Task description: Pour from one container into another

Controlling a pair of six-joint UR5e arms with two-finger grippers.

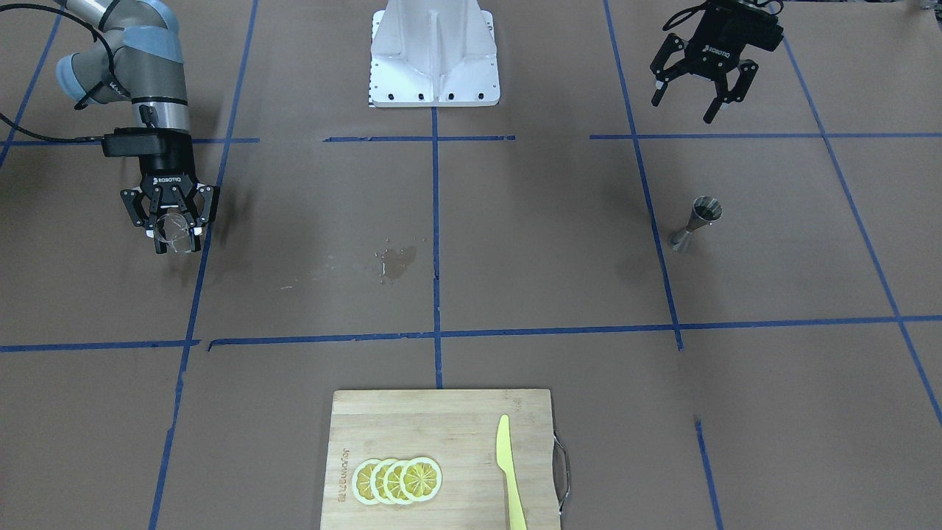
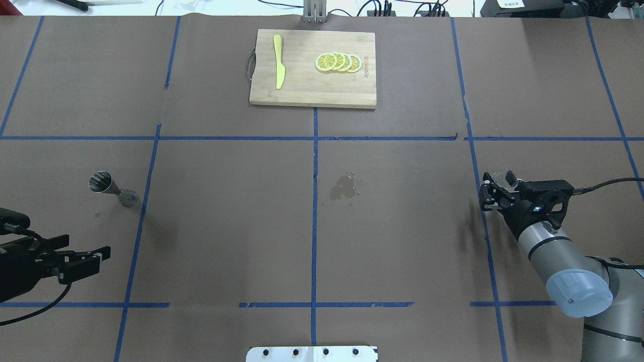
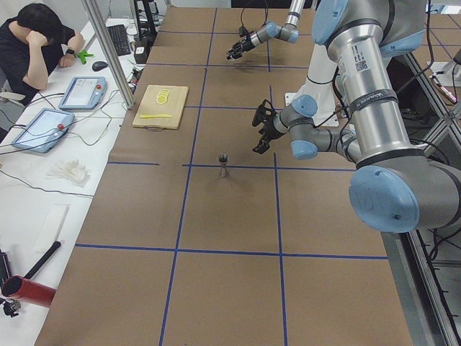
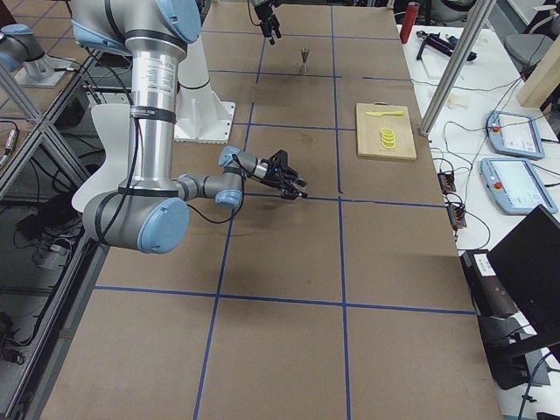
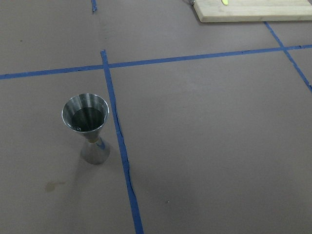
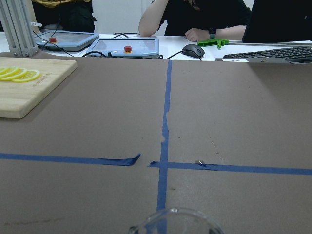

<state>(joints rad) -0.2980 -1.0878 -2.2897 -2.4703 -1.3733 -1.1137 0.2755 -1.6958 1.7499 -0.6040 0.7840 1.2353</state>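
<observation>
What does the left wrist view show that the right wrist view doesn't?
Left wrist only: the steel jigger standing upright beside a blue tape line. Right wrist only: the rim of the glass cup at the bottom edge, lemon slices and operators' tablets. Both: the cutting board and the brown table.

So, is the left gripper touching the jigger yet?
Apart. The overhead view shows bare table between the open left gripper and the standing jigger.
</observation>
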